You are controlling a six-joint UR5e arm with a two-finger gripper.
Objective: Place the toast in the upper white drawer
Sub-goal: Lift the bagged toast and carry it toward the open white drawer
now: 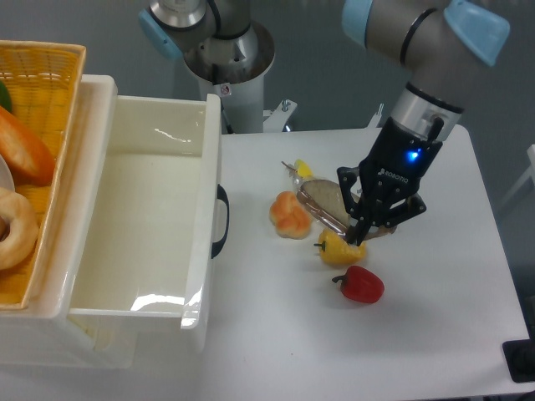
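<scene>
Hand pinched shut on the toast, bag hanging tilted well above the surface with its twisted end pointing far-left; upper white drawer lies open well to the left.

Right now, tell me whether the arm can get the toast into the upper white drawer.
Probably yes. The tool looks shut on the toast, lifted off the table. The upper white drawer stands pulled open with its inside bare, and only the bun lies low between them.
</scene>
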